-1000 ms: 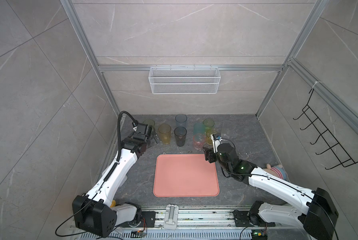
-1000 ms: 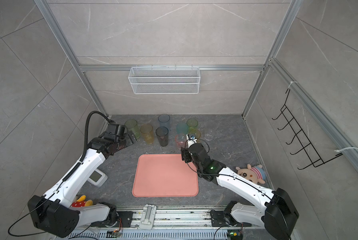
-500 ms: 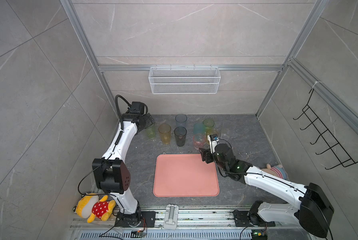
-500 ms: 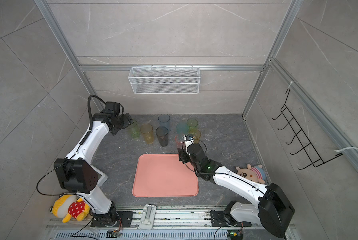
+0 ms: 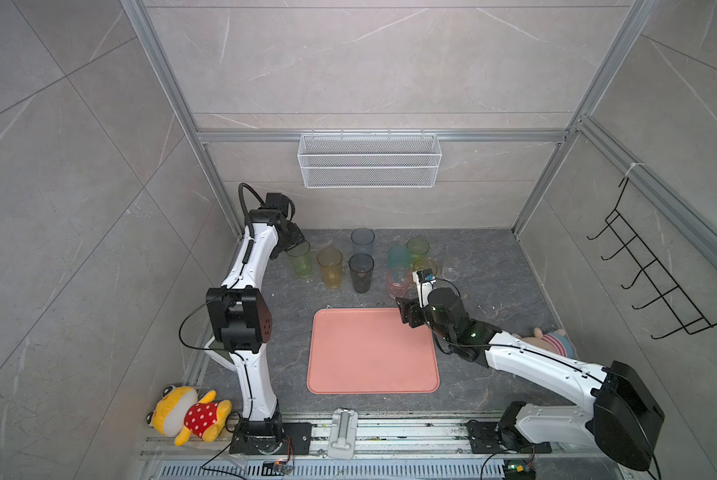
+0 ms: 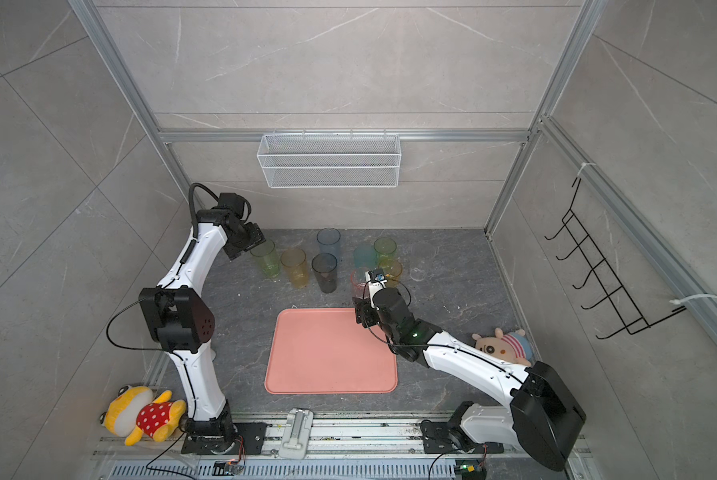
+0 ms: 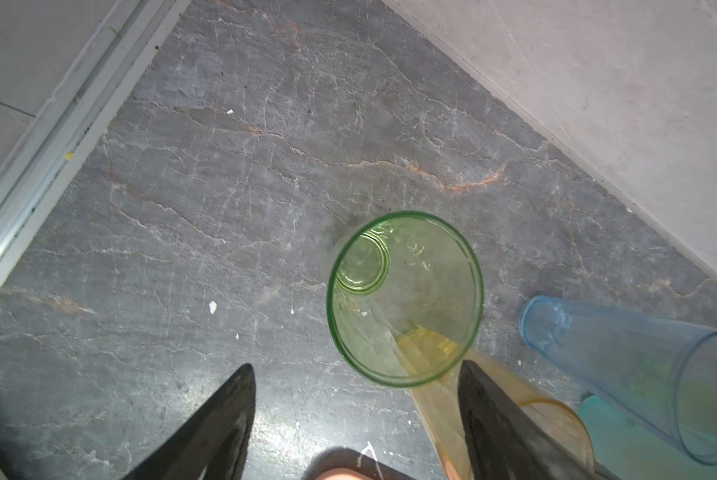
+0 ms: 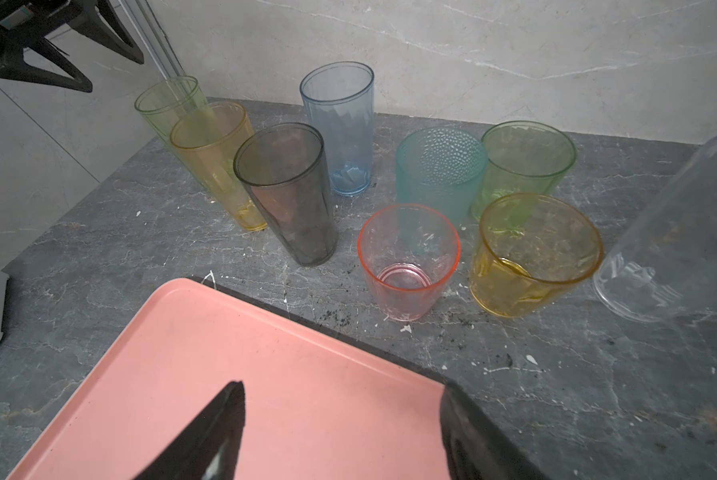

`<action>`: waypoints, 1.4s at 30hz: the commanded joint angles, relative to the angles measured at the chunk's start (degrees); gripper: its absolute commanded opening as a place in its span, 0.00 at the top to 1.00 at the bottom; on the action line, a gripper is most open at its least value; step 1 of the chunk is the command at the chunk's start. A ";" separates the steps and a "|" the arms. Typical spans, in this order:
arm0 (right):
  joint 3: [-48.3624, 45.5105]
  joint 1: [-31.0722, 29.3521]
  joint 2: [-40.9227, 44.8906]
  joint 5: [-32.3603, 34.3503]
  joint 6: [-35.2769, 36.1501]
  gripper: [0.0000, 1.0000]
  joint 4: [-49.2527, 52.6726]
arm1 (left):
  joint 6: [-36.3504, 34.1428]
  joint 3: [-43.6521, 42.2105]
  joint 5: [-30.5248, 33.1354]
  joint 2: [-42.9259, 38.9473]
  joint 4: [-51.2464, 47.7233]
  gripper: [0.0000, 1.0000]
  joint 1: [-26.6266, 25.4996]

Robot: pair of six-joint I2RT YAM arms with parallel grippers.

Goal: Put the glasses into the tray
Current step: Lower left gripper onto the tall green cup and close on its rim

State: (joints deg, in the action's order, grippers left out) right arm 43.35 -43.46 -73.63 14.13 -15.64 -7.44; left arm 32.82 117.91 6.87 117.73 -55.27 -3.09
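Note:
Several see-through glasses stand upright along the back of the table: a tall yellow-green one [image 5: 300, 262], amber [image 5: 330, 268], smoky grey [image 5: 361, 272], blue-grey [image 5: 362, 241], and short teal [image 5: 399, 257], green [image 5: 417, 248], amber [image 5: 425, 267] and pink [image 5: 398, 282] ones, and a tall clear [image 5: 452, 262] one. The salmon-pink tray [image 5: 372, 353] lies bare in front of them. My left gripper [image 5: 294, 245] hangs open above the yellow-green glass [image 7: 406, 299], whose rim lies just ahead of the fingertips [image 7: 469, 374]. My right gripper [image 8: 341, 385] is open over the tray's far right corner [image 8: 411, 374], short of the pink glass [image 8: 409, 262].
A white wire mesh basket [image 5: 369, 166] hangs on the back wall. A black hook rack [image 5: 656, 282] is on the right wall. A yellow plush toy [image 5: 186, 415] lies at the front left, and a striped plush [image 5: 550, 338] lies beside my right arm.
My left arm has swung to the back left corner, bringing its gripper over the yellow-green glass. My right gripper has shifted slightly left, over the tray's corner.

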 commanded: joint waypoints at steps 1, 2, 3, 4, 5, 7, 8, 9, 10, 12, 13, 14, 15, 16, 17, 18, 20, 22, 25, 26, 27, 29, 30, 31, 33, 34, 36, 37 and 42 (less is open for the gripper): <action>-0.60 -0.03 -1.32 0.51 -0.45 0.25 -1.52 | -2.26 3.12 -0.92 1.87 -2.50 0.27 0.89; -0.47 -0.04 -1.60 0.30 -0.52 0.26 -1.52 | -2.39 3.64 -1.11 2.50 -2.63 0.28 1.03; -0.38 -0.04 -1.76 0.15 -0.56 0.26 -1.52 | -2.47 4.10 -1.23 2.95 -2.87 0.29 1.15; -0.37 -0.04 -1.83 0.03 -0.46 0.26 -1.64 | -2.57 4.55 -1.23 3.42 -3.08 0.30 1.24; -0.38 -0.04 -1.87 0.02 -0.45 0.26 -1.61 | -2.77 4.82 -1.34 3.85 -3.15 0.32 1.17; -0.24 -0.04 -1.96 0.53 -0.58 0.26 -1.34 | -3.09 5.21 -1.42 4.59 -3.09 0.38 1.27; -0.13 -0.04 -2.09 1.02 -0.70 0.26 -1.02 | -3.21 5.32 -1.62 4.84 -3.03 0.42 1.27; 0.04 -0.04 -2.37 1.40 -0.71 0.26 -0.70 | -3.37 5.54 -1.98 5.24 -3.03 0.46 1.38; 0.19 -0.05 -2.52 1.59 -0.71 0.26 -0.59 | -3.35 5.69 -2.42 5.59 -3.01 0.48 1.50; 0.32 -0.02 -2.95 1.60 -0.71 0.26 -0.56 | -3.40 6.00 -3.04 6.30 -3.16 0.52 1.51; 0.41 -0.04 -3.15 1.45 -0.71 0.26 -0.56 | -3.42 6.32 -3.14 6.73 -3.33 0.54 1.57; 0.45 -0.04 -3.31 1.30 -0.72 0.26 -0.64 | -3.55 6.71 -3.18 7.12 -3.53 0.55 1.56; 0.50 -0.03 -3.40 1.23 -0.71 0.26 -0.64 | -3.57 6.85 -3.31 7.40 -3.69 0.57 1.60; 0.57 -0.09 -3.62 1.17 -0.72 0.27 -0.56 | -3.60 7.12 -3.35 7.72 -3.87 0.59 1.60; 0.66 -0.13 -3.69 1.23 -0.62 0.27 -0.47 | -3.60 7.31 -3.36 7.85 -4.05 0.61 1.60; 0.77 -0.13 -3.72 1.29 -0.41 0.27 -0.34 | -3.77 7.43 -3.36 8.04 -4.23 0.64 1.60; 1.07 -0.13 -3.85 1.80 -0.28 0.27 0.21 | -3.89 7.34 -3.27 8.21 -4.37 0.66 1.60; 1.29 -0.13 -4.05 2.39 -0.23 0.27 0.59 | -4.01 7.38 -3.01 8.37 -4.54 0.66 1.60; 1.30 -0.12 -4.16 2.23 -0.28 0.27 0.54 | -4.08 7.33 -2.83 8.57 -4.59 0.67 1.60; 1.37 -0.13 -4.24 2.15 -0.27 0.27 0.59 | -4.10 7.28 -2.84 8.65 -4.67 0.68 1.60; 1.38 -0.13 -4.23 2.13 -0.27 0.27 0.59 | -4.23 7.30 -2.90 8.70 -4.70 0.69 1.60; 1.41 -0.13 -4.31 2.21 -0.27 0.27 0.66 | -4.20 7.16 -2.83 8.81 -4.76 0.70 1.60; 1.47 -0.11 -4.33 2.22 -0.27 0.27 0.67 | -4.22 7.16 -2.74 8.83 -4.87 0.71 1.59; 1.47 -0.18 -4.30 2.21 -0.27 0.27 0.65 | -4.28 7.08 -2.50 8.81 -4.92 0.72 1.60; 1.53 -0.20 -4.41 2.13 -0.27 0.27 0.72 | -4.36 7.00 -2.26 8.83 -4.96 0.73 1.60; 1.56 -0.26 -4.42 2.13 -0.27 0.27 0.76 | -4.36 7.03 -2.15 8.83 -5.07 0.74 1.60; 1.64 -0.24 -4.41 2.04 -0.27 0.27 0.85 | -4.43 7.07 -1.88 8.83 -5.08 0.75 1.59; 1.65 -0.22 -4.38 2.04 -0.27 0.27 0.85 | -4.51 6.99 -1.86 8.83 -5.12 0.75 1.60; 1.86 -0.22 -4.88 1.87 -0.45 0.27 0.91 | -4.70 6.45 -1.45 8.75 -5.10 0.77 1.60</action>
State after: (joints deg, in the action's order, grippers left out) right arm 43.53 -43.46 -77.60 15.22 -15.64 -7.49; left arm 29.52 123.24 4.40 126.74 -58.81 -1.83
